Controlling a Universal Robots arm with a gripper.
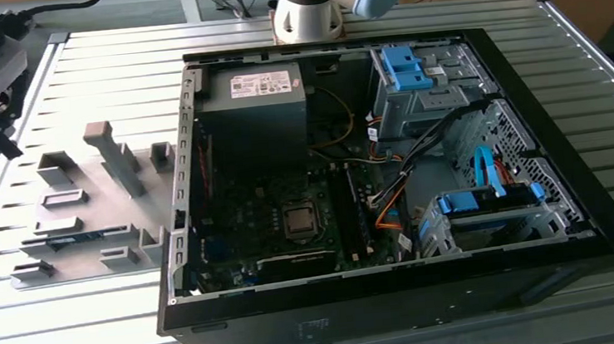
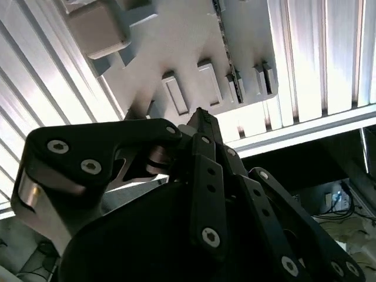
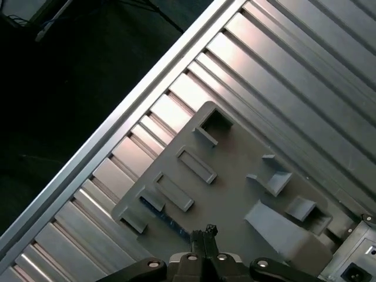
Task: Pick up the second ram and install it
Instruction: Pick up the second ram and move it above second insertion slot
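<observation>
The second ram (image 3: 165, 218) lay in its slot in the grey holder (image 3: 235, 188) on the desk (image 3: 305, 88), not yet picked up. The hand (image 3: 207, 232) hovered near it, fingertips pressed together (apparently empty). Fitting it into the computer case (image 1: 408, 307) was undone.

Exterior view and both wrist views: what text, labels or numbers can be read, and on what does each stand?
White label on the power supply: print is there, too small to read.
Front panel of the computer case: a faint marking, too blurred to read.
Grey tray and the ram lying in it, first wrist view: no legible text.
Nothing can be quoted.
</observation>
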